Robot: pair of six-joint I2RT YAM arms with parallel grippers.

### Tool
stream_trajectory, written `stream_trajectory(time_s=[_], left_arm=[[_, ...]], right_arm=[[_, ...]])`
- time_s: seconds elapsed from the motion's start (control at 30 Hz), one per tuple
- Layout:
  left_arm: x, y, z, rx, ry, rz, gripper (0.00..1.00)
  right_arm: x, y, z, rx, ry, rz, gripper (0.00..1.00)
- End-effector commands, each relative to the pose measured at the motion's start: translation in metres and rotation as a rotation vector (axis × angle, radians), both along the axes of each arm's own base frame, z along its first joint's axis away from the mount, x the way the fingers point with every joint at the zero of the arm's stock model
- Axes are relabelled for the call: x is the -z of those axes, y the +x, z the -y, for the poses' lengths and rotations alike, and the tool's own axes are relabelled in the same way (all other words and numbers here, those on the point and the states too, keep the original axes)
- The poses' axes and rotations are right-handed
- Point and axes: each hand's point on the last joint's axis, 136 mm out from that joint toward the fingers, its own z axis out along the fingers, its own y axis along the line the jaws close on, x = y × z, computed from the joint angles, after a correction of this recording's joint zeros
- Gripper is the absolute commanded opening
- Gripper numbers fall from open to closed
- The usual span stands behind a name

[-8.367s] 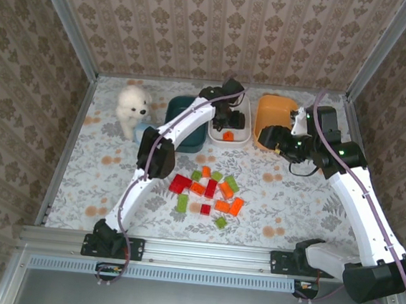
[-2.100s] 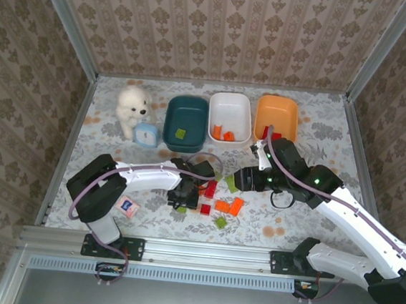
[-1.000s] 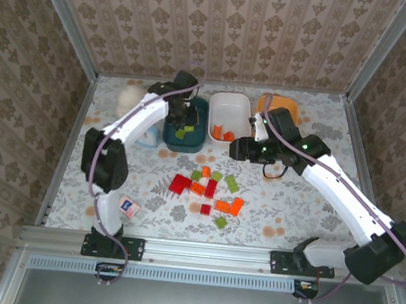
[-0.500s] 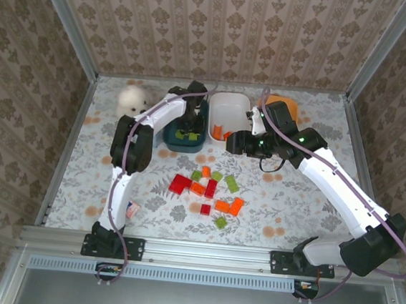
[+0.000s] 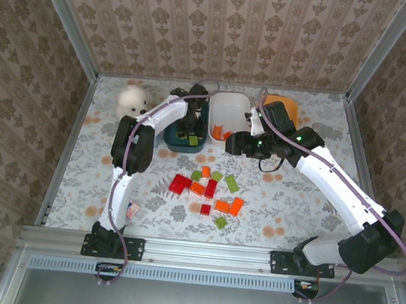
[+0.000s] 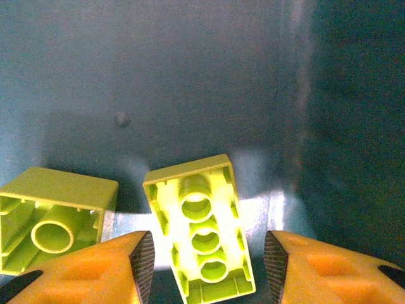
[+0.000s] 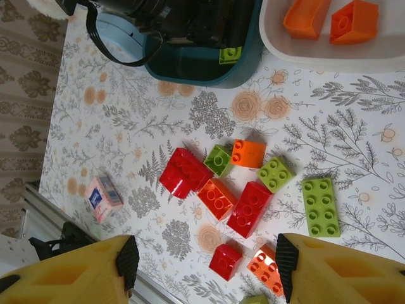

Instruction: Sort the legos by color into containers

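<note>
The right pincer (image 7: 207, 266) hangs with its yellow fingers (image 7: 69, 278) spread wide over the flowered surface (image 7: 367, 158). Framed between them lies a loose cluster of legos (image 7: 249, 208) — red, orange and light green, some square, some oblong. A pink-and-white card (image 7: 104, 197) sits apart at the left. Along the top edge the dark teal tub (image 7: 196, 73) holds two green bricks (image 7: 230, 54), with a black arm (image 7: 177, 19) over it. Just beside it, the white tub (image 7: 316, 60) holds two orange bricks (image 7: 353, 21). A light-blue round object (image 7: 120, 44) lies at the teal tub's other side.

Plush dog (image 5: 132, 100); pink-white card (image 7: 104, 198)
</note>
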Motion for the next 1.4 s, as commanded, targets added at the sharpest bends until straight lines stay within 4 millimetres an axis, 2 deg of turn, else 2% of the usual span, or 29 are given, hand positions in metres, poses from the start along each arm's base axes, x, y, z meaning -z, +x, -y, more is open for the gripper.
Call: stream_trajectory(time_s=[0.0,0.07,0.2,0.27,0.37,0.47,0.63,0.73,0.87,0.97,1.13,1.37], left_arm=[[-0.035,0.002,0.003,0.008,-0.025,0.042,0.53],[-0.051,0.004,0.003,-0.002,-0.042,0.074,0.54],[-0.097,0.007,-0.001,-0.045,-0.095,0.16,0.56],[-0.123,0.003,-0.011,-0.088,-0.125,0.208,0.59],[-0.15,-0.013,-0.036,-0.195,-0.193,0.251,0.59],[-0.168,-0.04,-0.081,-0.346,-0.236,0.301,0.6],[-0.18,-0.109,-0.131,-0.437,-0.231,0.342,0.61],[-0.185,-0.145,-0.15,-0.473,-0.239,0.368,0.61],[-0.193,-0.183,-0.165,-0.48,-0.269,0.416,0.61],[-0.197,-0.204,-0.173,-0.467,-0.274,0.43,0.61],[-0.208,-0.228,-0.183,-0.451,-0.289,0.481,0.61],[-0.209,-0.245,-0.186,-0.435,-0.322,0.498,0.61]], right_arm=[[0.01,-0.006,0.005,-0.018,-0.058,-0.007,0.62],[0.011,-0.008,0.003,-0.036,-0.078,0.005,0.62],[0.011,-0.02,-0.009,-0.111,-0.149,0.042,0.62],[0.023,-0.026,-0.023,-0.164,-0.196,0.033,0.63],[0.034,-0.041,-0.046,-0.248,-0.231,0.041,0.63],[0.05,-0.058,-0.072,-0.335,-0.28,0.044,0.64],[0.085,-0.08,-0.117,-0.401,-0.312,-0.044,0.66],[0.104,-0.091,-0.142,-0.406,-0.325,-0.087,0.71],[0.135,-0.089,-0.159,-0.263,-0.336,-0.21,0.78],[0.147,-0.081,-0.169,-0.159,-0.353,-0.242,0.82],[0.17,-0.075,-0.179,0.024,-0.411,-0.333,0.81],[0.199,-0.07,-0.19,0.142,-0.446,-0.406,0.81]])
